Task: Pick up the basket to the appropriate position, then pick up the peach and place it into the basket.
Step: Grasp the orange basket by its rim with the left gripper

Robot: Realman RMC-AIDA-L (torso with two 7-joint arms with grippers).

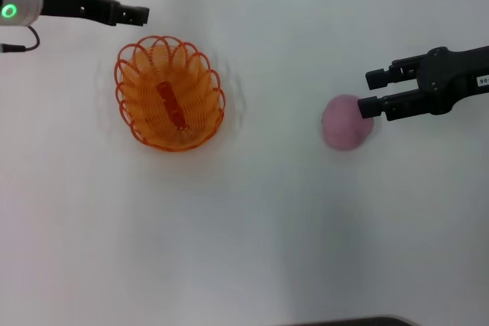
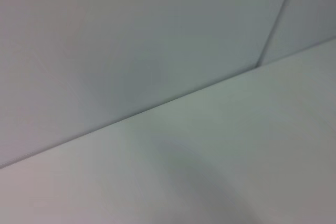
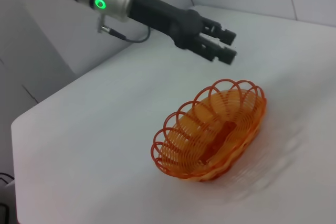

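The basket (image 1: 170,92) sits upright on a white table (image 1: 252,242), in the left half of the head view, its looped rim open to the top and the flat bar lying along its base. The table's surface is plain, matte and pale, and it fills nearly all of that view; a thin dark strip shows at the near edge. In the right wrist view the same basket (image 3: 212,129) stands on the tabletop (image 3: 94,145), whose rounded corner drops off toward a grey wall behind, and pale wall panels with thin seams rise beyond the far edge. The left wrist view shows only the table's surface (image 2: 220,161) meeting a light wall panel (image 2: 131,40) along a straight edge.

The left gripper (image 1: 139,14) hovers just beyond the basket's far rim, clear of it, its fingers close together with nothing between them. The right gripper (image 1: 372,91) is on the right side of the table, fingers spread apart. Its lower finger overlaps the edge of the peach (image 1: 346,123), which rests on the table well apart from the basket.
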